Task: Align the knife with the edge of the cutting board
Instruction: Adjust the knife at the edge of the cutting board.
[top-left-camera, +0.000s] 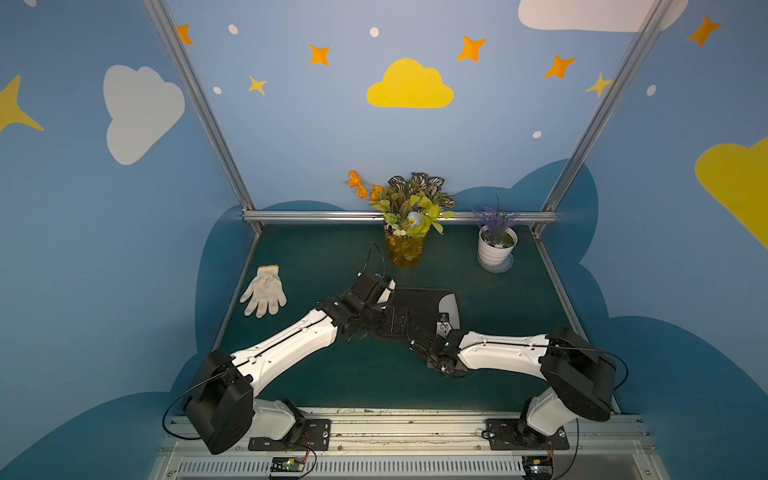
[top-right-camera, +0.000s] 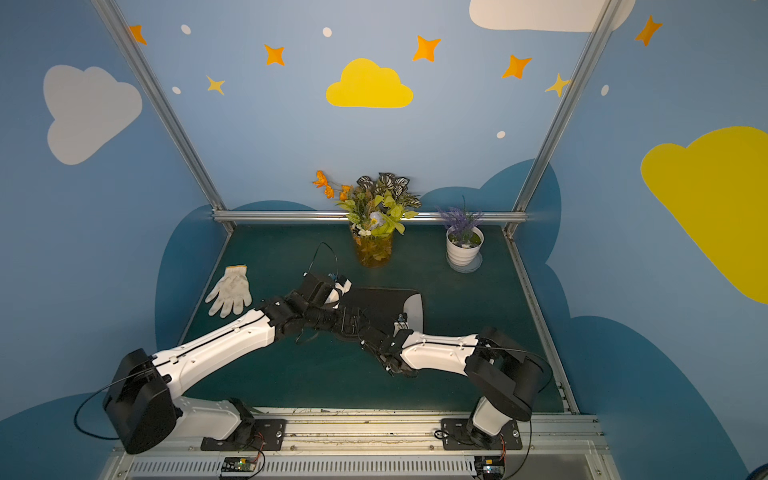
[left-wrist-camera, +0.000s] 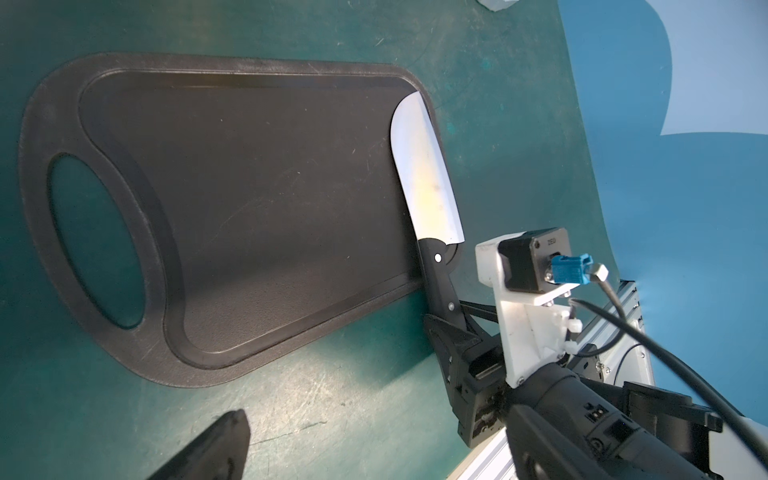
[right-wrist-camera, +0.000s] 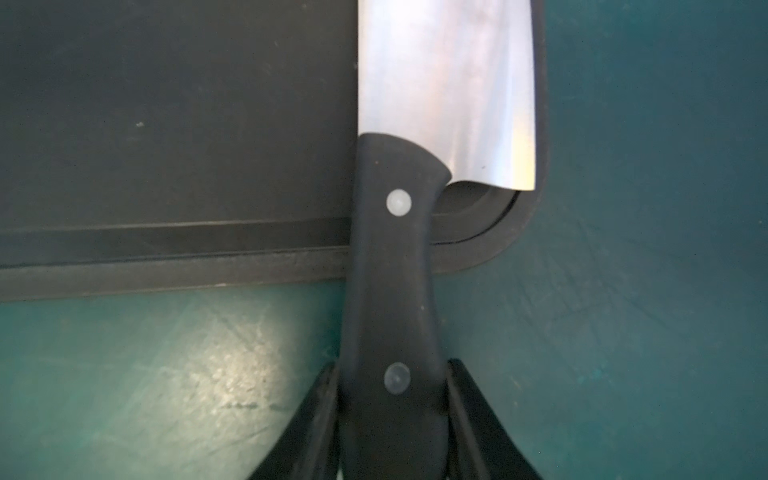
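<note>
Nearly done, by the look of it: knife (right-wrist-camera: 444, 83) lies on the cutting board (right-wrist-camera: 166, 104) at the end opp. the handle slot, blade's long side just inside & approx. parallel to the board's short edge; its black handle sticks out past the long edge over the table (right-wrist-camera: 623, 332); right arm's jaws are clamped on the handle's butt end; left arm's jaws: both tips show, wide apart; left to do, I'd judge: let go & back off, maybe a small nudge first.
</note>
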